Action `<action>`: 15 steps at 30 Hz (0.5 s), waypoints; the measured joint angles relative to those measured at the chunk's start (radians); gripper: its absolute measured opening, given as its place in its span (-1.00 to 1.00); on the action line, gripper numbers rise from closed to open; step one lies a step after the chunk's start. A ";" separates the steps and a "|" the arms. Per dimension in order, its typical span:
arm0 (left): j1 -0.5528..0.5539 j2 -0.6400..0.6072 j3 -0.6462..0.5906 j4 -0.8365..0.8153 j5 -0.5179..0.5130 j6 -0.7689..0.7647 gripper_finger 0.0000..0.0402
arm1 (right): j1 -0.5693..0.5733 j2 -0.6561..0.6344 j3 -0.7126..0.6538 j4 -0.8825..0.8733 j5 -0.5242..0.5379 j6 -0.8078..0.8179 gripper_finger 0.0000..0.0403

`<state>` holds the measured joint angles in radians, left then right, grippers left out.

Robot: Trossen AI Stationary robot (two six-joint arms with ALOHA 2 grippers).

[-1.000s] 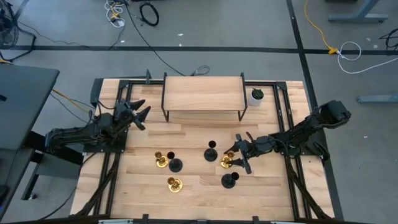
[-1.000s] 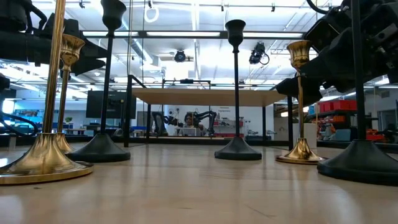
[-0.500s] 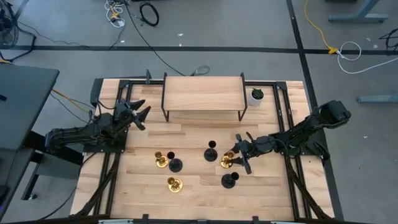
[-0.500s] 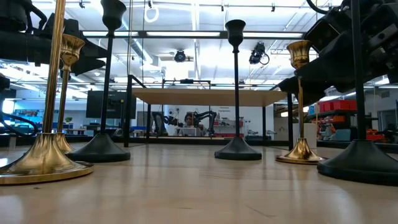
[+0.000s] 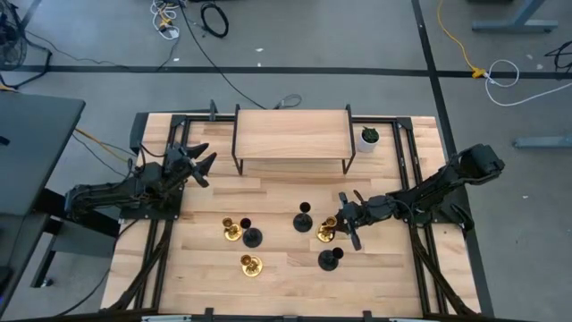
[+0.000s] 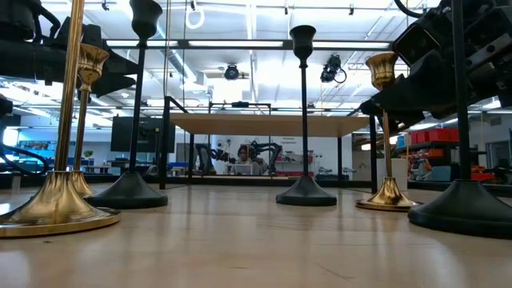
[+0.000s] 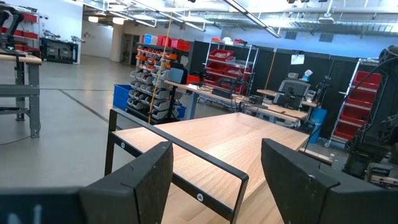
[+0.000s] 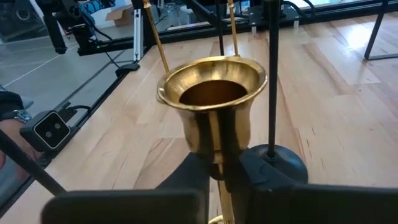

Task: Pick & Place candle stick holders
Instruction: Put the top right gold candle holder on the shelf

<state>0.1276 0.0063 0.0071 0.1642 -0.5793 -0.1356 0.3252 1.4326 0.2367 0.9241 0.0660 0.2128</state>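
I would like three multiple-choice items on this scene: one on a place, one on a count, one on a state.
1. Where does the small potted plant stand?
A. beside the wooden shelf's right end
B. among the holders
C. on the floor

2. How many gold candle stick holders stand on the table?
A. one
B. three
C. five

3. The right tool is
A. wide open above the shelf
B. shut on a gold holder's stem
C. holding the plant

Key: 1 A, high view shows it there; 2 B, three gold bases; 3 B, wrist view shows fingers clamping the stem.
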 joint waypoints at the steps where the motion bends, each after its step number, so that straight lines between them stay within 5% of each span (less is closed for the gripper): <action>1: 0.000 0.000 0.000 0.000 0.000 0.000 0.22 | 0.000 0.000 0.000 -0.001 -0.001 -0.005 -0.89; 15: 0.000 0.000 0.000 0.000 0.000 0.000 0.22 | -0.001 -0.007 0.000 0.004 -0.005 -0.011 -0.89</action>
<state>0.1278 0.0063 0.0071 0.1642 -0.5793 -0.1356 0.3241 1.4255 0.2367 0.9286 0.0612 0.2013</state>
